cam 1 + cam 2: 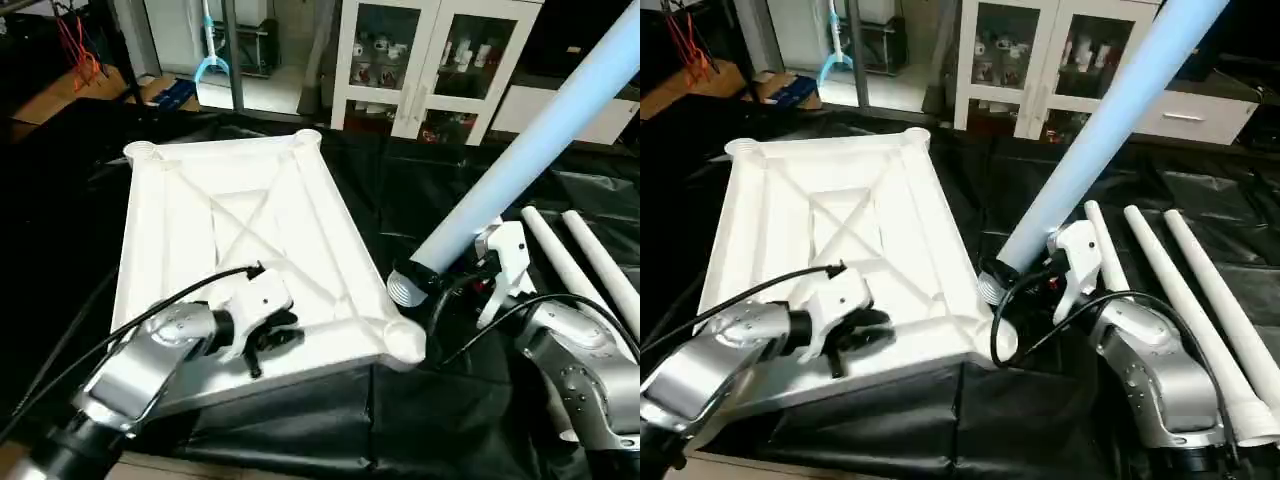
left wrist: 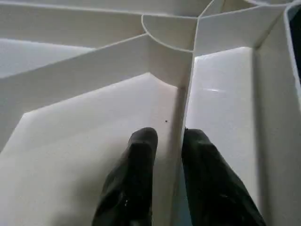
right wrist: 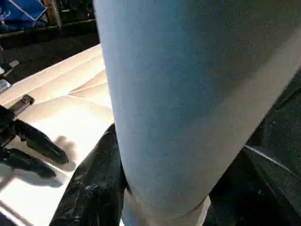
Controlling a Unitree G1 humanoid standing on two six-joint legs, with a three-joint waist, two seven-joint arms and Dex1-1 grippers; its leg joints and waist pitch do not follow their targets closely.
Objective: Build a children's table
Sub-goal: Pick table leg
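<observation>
Nowhere is any writing readable. Left end effector [image 2: 167, 141] is closing on a rib of the upturned tabletop [image 1: 240, 215] near its near edge. Right end effector [image 1: 1025, 275] grips a tilted leg [image 1: 1090, 140] just right of the tabletop's near-right corner socket [image 1: 405, 340].

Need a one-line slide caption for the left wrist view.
Left end effector closing on an underside rib of the upturned tabletop.

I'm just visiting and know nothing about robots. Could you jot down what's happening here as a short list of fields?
Tabletop: white, upside down on the black cover, X ribs facing up
Left gripper: fingers straddle a rib near the front edge
Right gripper: shut on one leg
Held leg: tilted, threaded end just beside the near right corner socket, not yet in
Spare legs: three, lying to the right
</observation>
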